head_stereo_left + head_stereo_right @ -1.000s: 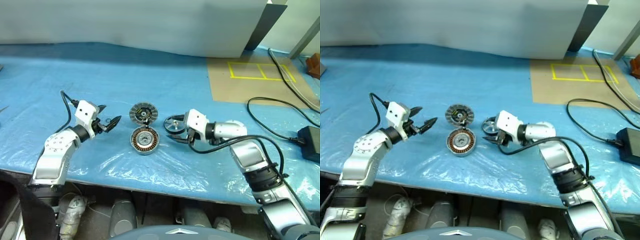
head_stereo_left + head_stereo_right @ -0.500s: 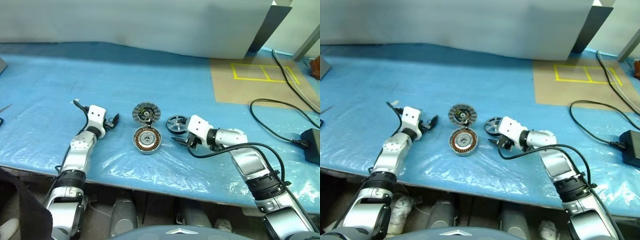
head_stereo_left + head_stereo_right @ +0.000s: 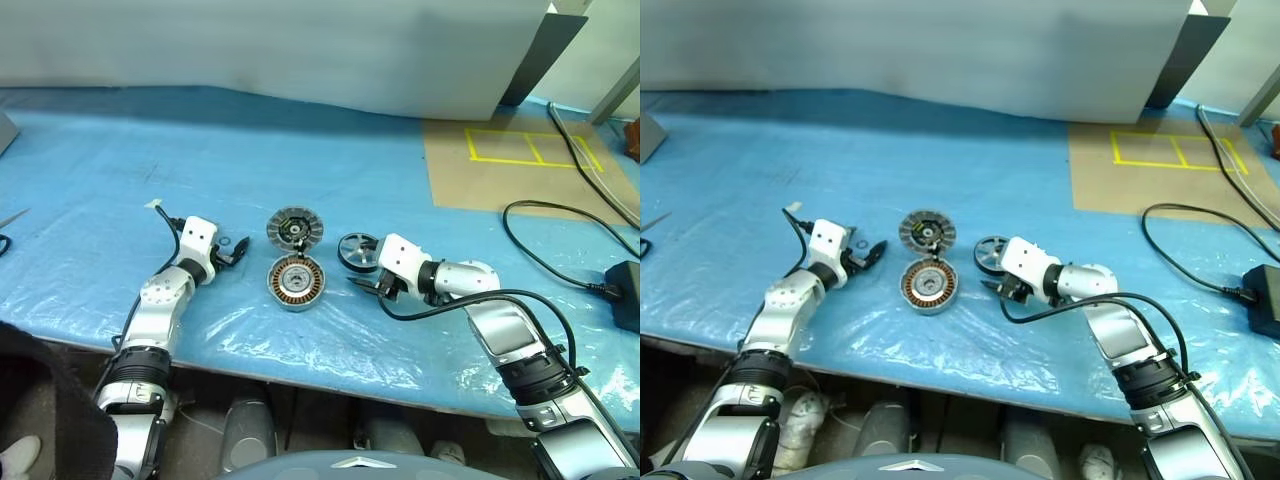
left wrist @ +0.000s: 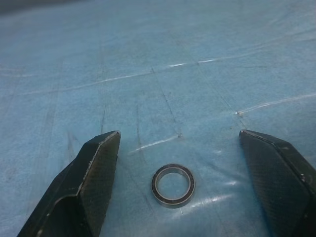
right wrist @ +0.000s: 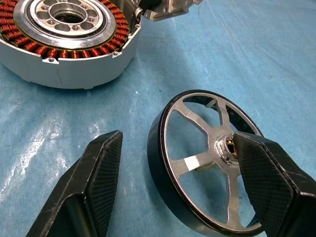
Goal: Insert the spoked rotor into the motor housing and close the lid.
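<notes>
The spoked rotor (image 5: 210, 163), a shiny silver wheel, rests tilted on the blue sheet right of the motor housing (image 3: 294, 281), whose copper windings face up. Just behind the housing the lid (image 3: 295, 228) lies with its dark face up. My right gripper (image 5: 177, 134) is open, one finger on each side of the rotor's near rim, and I cannot tell whether they touch it. It sits low at the rotor's right (image 3: 366, 277). My left gripper (image 3: 238, 254), left of the housing, is open low over a small dark ring (image 4: 173, 185) on the sheet.
A brown board with yellow tape squares (image 3: 505, 160) lies at the back right. Black cables (image 3: 545, 215) run to a black box (image 3: 628, 305) at the right edge. A grey panel (image 3: 300, 50) stands along the back. The table's front edge (image 3: 300, 370) is close below the parts.
My left arm has come down and forward, bringing its open gripper low to the sheet over the small ring. The right gripper has drawn back slightly from over the rotor. The view has shifted.
</notes>
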`<state>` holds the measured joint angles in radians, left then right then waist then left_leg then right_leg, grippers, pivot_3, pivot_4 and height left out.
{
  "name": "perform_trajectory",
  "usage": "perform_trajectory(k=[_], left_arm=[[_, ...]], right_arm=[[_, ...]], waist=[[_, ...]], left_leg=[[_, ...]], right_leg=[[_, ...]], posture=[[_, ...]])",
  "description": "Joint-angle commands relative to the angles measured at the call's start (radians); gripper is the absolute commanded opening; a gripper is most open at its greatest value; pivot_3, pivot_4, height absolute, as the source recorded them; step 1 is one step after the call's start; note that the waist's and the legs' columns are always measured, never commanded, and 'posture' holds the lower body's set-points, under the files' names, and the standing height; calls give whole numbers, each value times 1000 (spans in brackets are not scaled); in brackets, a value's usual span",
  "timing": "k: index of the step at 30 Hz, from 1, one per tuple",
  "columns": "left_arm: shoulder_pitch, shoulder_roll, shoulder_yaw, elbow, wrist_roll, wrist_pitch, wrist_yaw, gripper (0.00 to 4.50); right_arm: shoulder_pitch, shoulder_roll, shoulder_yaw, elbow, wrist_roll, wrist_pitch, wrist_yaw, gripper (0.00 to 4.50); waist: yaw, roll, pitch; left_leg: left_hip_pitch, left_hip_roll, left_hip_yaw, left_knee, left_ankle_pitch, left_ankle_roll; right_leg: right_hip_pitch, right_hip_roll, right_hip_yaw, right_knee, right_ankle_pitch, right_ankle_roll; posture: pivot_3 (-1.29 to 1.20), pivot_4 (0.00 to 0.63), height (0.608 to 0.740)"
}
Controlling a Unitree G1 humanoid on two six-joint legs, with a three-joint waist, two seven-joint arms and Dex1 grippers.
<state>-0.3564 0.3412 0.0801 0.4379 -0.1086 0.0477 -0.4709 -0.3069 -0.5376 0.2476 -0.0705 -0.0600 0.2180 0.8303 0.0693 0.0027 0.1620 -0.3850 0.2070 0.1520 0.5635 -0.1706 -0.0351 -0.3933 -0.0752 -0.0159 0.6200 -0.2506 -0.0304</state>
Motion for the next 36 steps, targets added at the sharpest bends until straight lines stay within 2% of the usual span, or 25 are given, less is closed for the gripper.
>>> perform_trajectory(k=[1,10,13,21,28,34,36], left_arm=[[56,24,-38,0,39,72,-5,4078],[115,36,-67,-65,35,171,-20,4078],[131,41,-72,-91,27,192,-42,3459],[137,34,-86,-84,25,244,-46,767],[133,42,-82,-78,6,240,-75,672],[215,64,-49,-297,-190,147,-339,672],[231,75,-22,-385,-235,133,-365,672]], right_arm=[[6,-7,2,-21,-2,-15,-3,3689],[7,-10,9,-32,-7,-3,-2,3689],[5,-10,10,-32,-8,-1,0,3710],[5,-10,12,-33,-15,3,-4,3710],[16,-13,14,-39,-24,3,-7,3710],[21,-17,0,-46,-11,7,-3,3710],[23,-25,-8,-45,-6,8,0,3710]], waist=[[-1,0,0],[-3,4,-3],[-4,6,-4],[-4,12,-9],[-2,14,-12],[-2,11,-12],[0,7,-12]], left_leg=[[0,0,0,0,0,0],[4,0,1,-3,-1,1],[4,0,2,-3,-1,1],[8,0,4,-9,-1,2],[15,-1,6,-18,-2,3],[13,-2,11,-22,-1,2],[7,-1,12,-22,0,0]], right_leg=[[0,0,0,0,0,0],[2,0,2,-3,-1,1],[3,0,3,-3,-1,1],[4,0,4,-7,-1,2],[8,0,7,-12,-3,5],[3,-1,11,-15,-3,4],[-2,0,11,-15,-3,4]], posture=[[0,150,740],[0,150,740],[0,150,740],[0,150,740],[0,150,740],[0,150,740],[0,150,740]])
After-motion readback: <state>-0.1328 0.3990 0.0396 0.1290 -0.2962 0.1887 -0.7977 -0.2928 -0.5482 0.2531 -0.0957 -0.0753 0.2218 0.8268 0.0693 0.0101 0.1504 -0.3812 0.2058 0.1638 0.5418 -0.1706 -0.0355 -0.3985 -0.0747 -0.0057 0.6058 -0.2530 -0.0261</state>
